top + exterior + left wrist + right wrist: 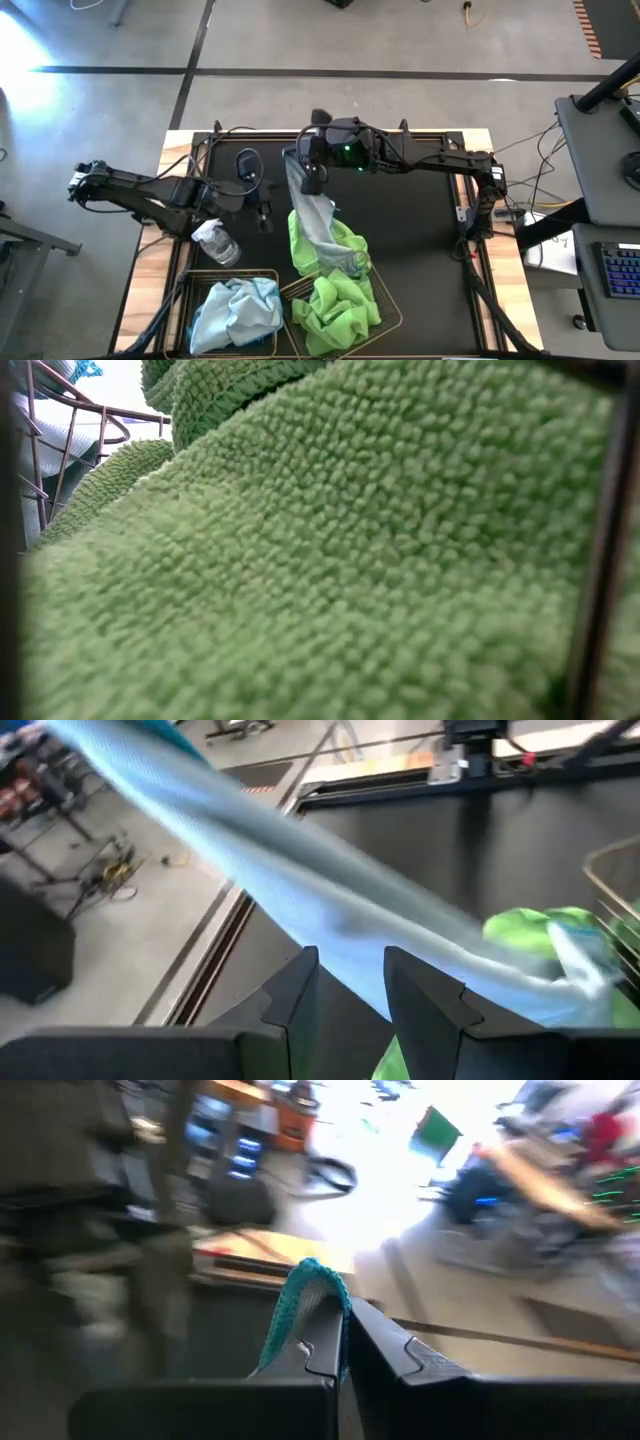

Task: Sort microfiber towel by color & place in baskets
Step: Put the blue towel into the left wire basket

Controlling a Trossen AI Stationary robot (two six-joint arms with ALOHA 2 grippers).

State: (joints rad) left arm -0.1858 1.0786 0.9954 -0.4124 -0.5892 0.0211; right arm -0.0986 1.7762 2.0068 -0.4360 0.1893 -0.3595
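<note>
Right now the right tool is clenched on a corner of a pale blue microfiber towel and holds it lifted above the middle of the black mat; the right wrist view shows its fingers pinched together over the towel's teal edge. The cloth hangs down from the tool, and its lower end trails onto a lime green towel heaped against the far rim of the right-hand wire basket. The left tool waits just beside the hanging cloth with its fingers spread and nothing between them; the blue towel passes in front of them without being gripped.

By my reading, the step in hand is carrying this blue towel off the green pile toward the basket that takes blue. The next move calls for raising it until the tail clears the green towel, then swinging it across to the left-hand basket and letting go over the blue already there. The risk is the tail dragging the green towel along.

Counted in the overhead view: two baskets side by side at the near edge of the tabletop. Two blue towels show, one held and one lying in the left-hand basket. Two green heaps show, one in the right-hand basket and one at its rim. One small clear spray bottle lies near the left arm.
</note>
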